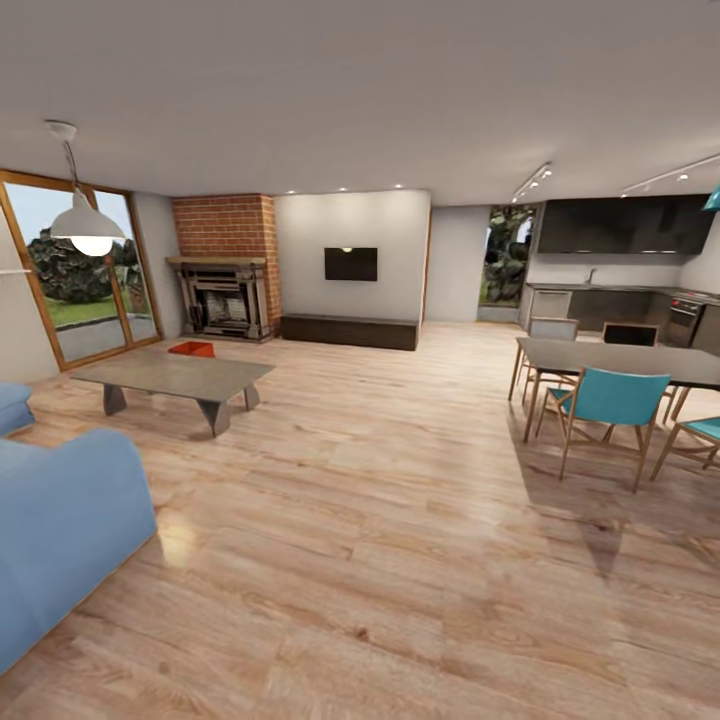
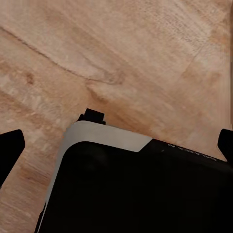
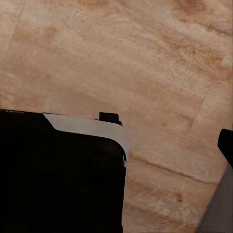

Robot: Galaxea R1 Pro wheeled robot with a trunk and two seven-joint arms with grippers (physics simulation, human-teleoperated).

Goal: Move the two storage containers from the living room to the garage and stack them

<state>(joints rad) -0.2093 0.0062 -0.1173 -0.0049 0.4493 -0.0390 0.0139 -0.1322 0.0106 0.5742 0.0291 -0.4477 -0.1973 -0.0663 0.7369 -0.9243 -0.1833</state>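
1. One orange-red storage container (image 1: 191, 348) sits on the light wood floor (image 1: 400, 520) just behind the grey coffee table (image 1: 175, 375), near the brick fireplace (image 1: 225, 270)
2. Left gripper (image 2: 116, 145): fingertips wide apart at the picture's edges, holding nothing
3. Right gripper (image 3: 225, 145): one fingertip visible, spread cannot be told

Left end effector (image 2: 116, 143) spread (fingertips apart).

a black base (image 2: 141, 189) with a rounded silver-grey corner trim is showing above the wood floor (image 2: 121, 48); black fingertips (image 2: 10, 148) are edging it.
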